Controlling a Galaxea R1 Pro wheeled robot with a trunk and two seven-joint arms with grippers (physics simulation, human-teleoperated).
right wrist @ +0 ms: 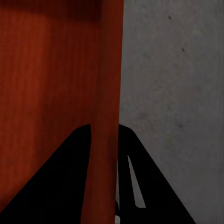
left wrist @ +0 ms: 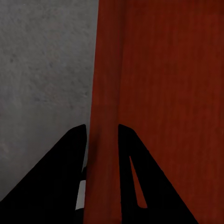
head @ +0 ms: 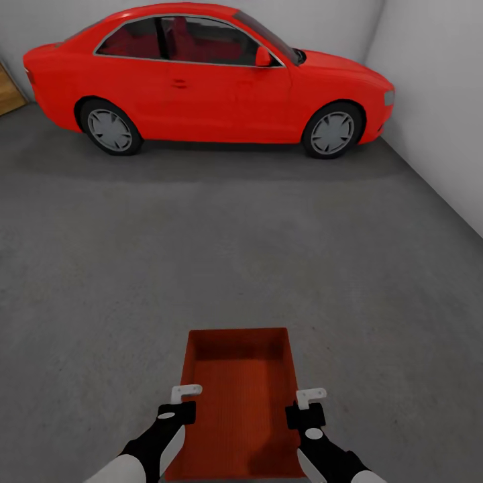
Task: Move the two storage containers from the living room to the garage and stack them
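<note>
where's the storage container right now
In the head view the storage container sits low and centre, held between the left gripper and right gripper, over the garage floor.

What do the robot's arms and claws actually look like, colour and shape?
In the head view both arms are white lower down and black toward the wrist, each with a small pale oval mark. The left gripper and right gripper end in pale grey bracket-like tips. In the wrist views the fingers look like black tapering wedges with a slot.
</note>
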